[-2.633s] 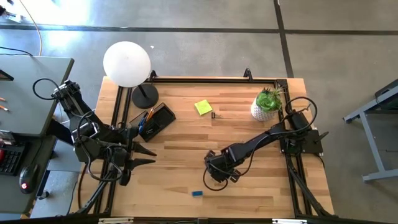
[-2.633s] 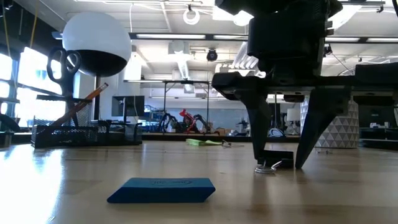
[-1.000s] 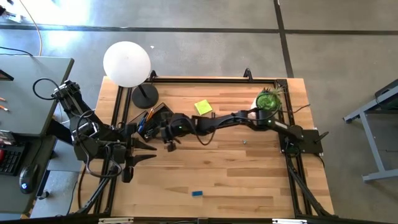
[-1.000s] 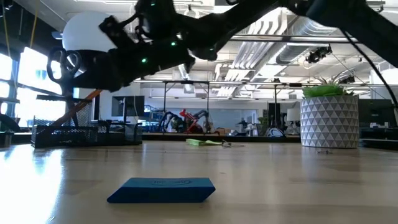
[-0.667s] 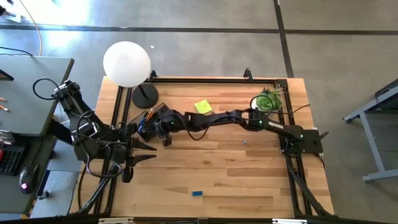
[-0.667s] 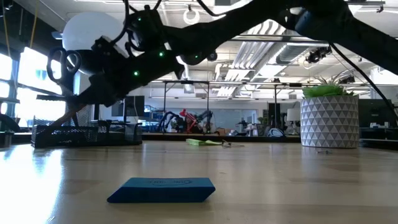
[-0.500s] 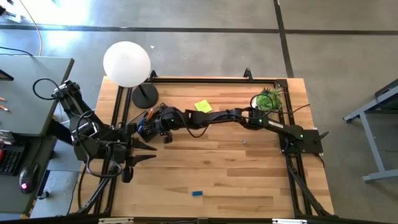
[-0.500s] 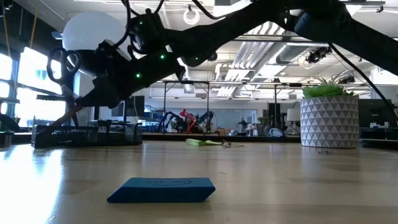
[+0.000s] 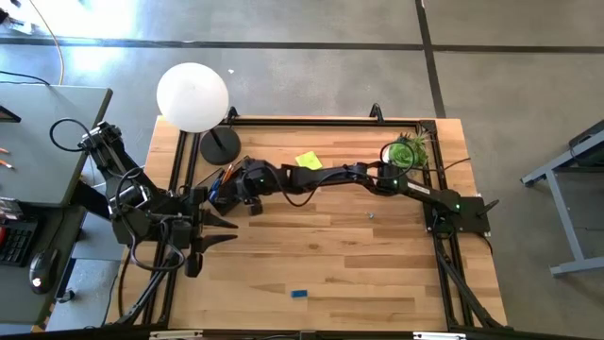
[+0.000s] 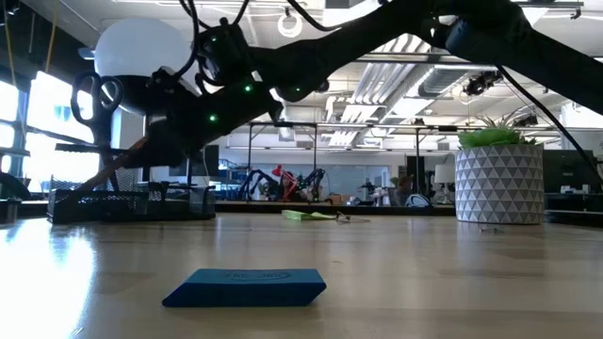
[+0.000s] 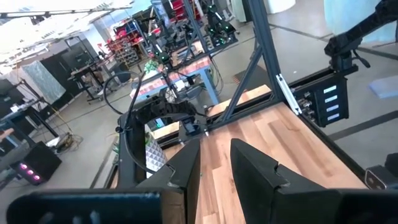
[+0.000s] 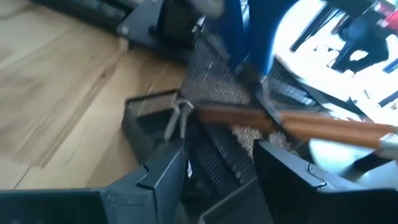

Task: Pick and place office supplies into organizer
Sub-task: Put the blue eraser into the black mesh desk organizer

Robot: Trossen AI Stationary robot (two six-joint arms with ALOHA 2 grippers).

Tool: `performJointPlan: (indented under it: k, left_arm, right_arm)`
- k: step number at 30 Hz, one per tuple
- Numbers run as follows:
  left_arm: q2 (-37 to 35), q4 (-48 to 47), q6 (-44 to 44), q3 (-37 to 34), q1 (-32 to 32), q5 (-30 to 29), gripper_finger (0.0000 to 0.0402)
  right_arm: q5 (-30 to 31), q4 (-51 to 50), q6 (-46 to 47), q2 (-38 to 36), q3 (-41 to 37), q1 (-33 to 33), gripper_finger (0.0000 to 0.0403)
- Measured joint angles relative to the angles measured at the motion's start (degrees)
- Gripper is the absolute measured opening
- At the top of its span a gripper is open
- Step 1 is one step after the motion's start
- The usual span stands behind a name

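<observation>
R gripper point(image 12: 217, 168) over organizer point(image 9: 229, 182), jaws apart, empty; 1 binder clip point(image 12: 176, 116) inside. L gripper point(image 11: 214, 165) beside organizer, jaws apart.

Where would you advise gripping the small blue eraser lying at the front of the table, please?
The blue eraser lies flat and alone on bare wood, so I would come straight down from above and pinch across its short sides, probably the easiest span for the fingers.

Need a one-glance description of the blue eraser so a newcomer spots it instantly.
Start at the wooden table in the high view and go to its near edge, opposite the white globe lamp. The eraser lies there alone on bare wood, well apart from the black organizer and the yellow sticky notes. It is the only blue, flat, rectangular slab on the table.
</observation>
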Motion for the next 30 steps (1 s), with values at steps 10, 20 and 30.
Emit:
performJointPlan:
  k: [10, 20, 30]
  left_arm:
    - [0.00, -2.77, -1.54, 0.00, 0.00, -0.01, 0.0079]
    - [0.00, -2.65, -1.57, 0.00, 0.00, -0.08, 0.0079]
    - [0.00, -2.66, -3.12, 0.00, 0.00, -0.03, 0.0078]
  right_arm:
    - [0.04, -10.27, 3.19, -1.15, 0.00, 3.38, 0.0183]
    - [7.14, -35.40, 6.27, -11.13, 0.15, 10.63, 0.0154]
    - [11.22, -49.40, 14.09, -11.41, 0.04, 15.00, 0.0109]
